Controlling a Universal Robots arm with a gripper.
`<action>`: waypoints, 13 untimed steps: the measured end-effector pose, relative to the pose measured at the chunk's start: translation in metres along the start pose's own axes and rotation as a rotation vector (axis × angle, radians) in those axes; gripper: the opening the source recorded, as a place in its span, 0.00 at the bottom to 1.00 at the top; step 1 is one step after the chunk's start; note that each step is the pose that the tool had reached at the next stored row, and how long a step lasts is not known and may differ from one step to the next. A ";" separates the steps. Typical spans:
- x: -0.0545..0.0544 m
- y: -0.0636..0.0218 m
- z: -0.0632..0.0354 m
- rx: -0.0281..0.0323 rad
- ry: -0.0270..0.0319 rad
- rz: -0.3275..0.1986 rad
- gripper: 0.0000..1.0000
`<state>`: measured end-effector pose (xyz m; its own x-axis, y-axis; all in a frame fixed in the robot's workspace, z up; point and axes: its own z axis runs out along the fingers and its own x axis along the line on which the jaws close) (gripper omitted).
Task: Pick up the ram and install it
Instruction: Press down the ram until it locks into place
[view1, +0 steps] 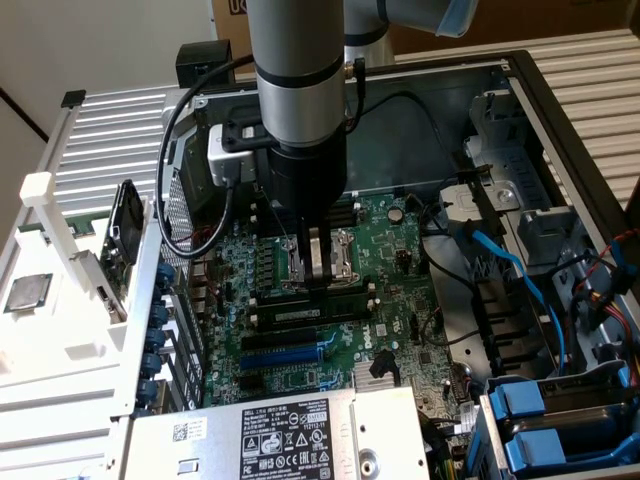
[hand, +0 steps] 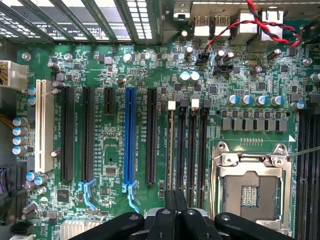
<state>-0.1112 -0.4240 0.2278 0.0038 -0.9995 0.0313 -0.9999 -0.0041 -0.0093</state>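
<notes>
So the install step was basically underway: the pincer (view1: 316, 262) was closed, pressed down onto the ram (view1: 310, 312) seated in its memory slot, and a firm, even push was probably needed.

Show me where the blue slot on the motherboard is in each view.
Exterior view: the blue slot lies lower centre, above the labelled silver box.
Wrist view: the blue slot runs between a short black slot and a long black slot.
Shared landmark: the silver processor socket.

Long dark-green ram (view1: 312, 311) with pale label, lying edge-up along the motherboard's black memory slots.
</notes>
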 end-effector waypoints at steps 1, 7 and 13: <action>0.000 0.0000 0.0001 -0.0001 0.0002 0.000 0.11; 0.000 0.0000 0.0004 0.0000 0.0000 0.000 0.11; 0.000 0.0004 0.0008 0.0004 -0.0001 0.000 0.11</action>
<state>-0.1116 -0.4240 0.2269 0.0038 -0.9995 0.0311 -0.9999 -0.0041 -0.0097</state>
